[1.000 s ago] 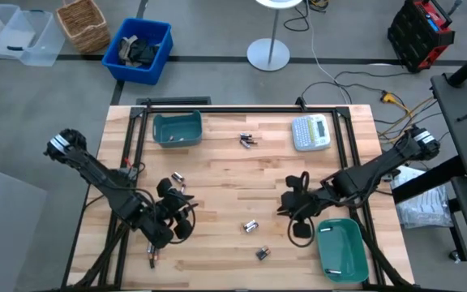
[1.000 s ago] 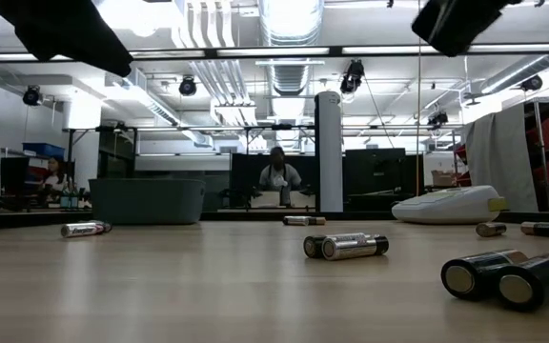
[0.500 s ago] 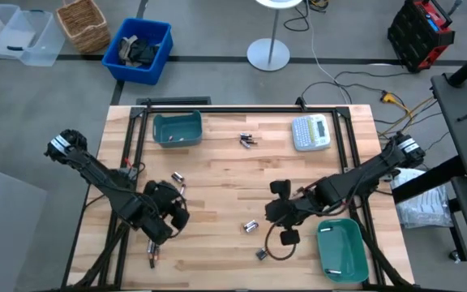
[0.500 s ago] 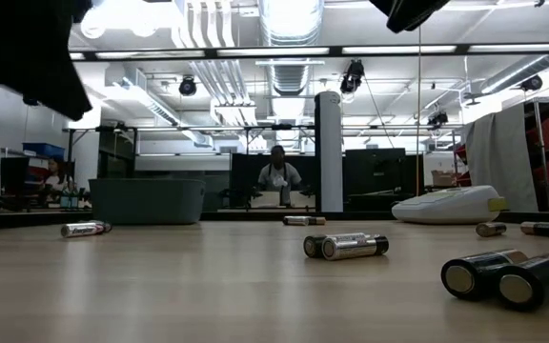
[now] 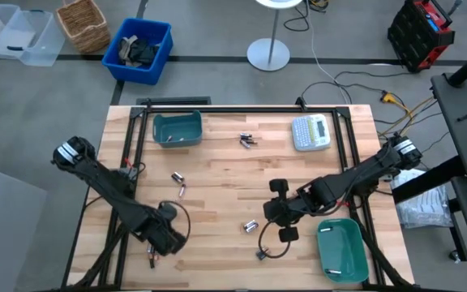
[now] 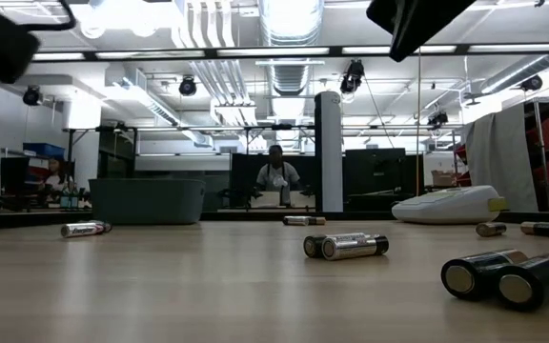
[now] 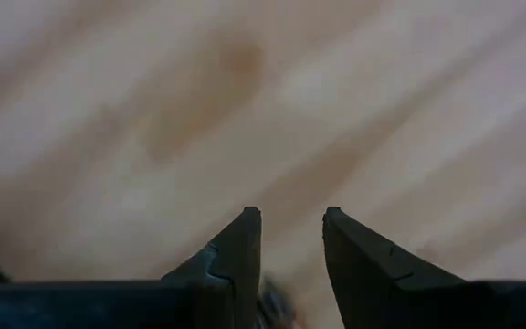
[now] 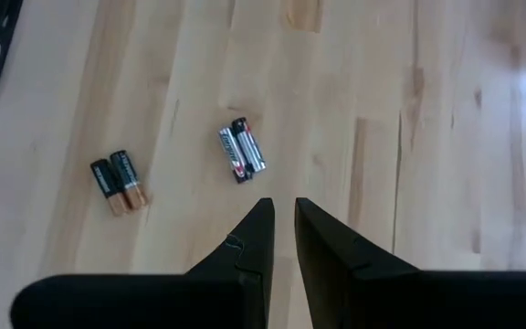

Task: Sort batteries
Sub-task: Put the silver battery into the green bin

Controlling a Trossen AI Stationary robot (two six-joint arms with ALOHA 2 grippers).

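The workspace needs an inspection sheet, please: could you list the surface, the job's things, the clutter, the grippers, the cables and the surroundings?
Surface: wooden table, slatted top inside a dark frame.
Job's things: batteries lie scattered in small clusters; one cluster sits toward the far side. Two teal bins: far-left bin, near-right bin.
Clutter: label maker at the far right.
Grippers: left gripper low over bare wood, a gap between its fingers, empty; right gripper nearly shut, empty, above the silvery pair.
Cables: loop hanging under the right arm.
Surroundings: blue crate, wicker basket, lamp base; people beyond the table.
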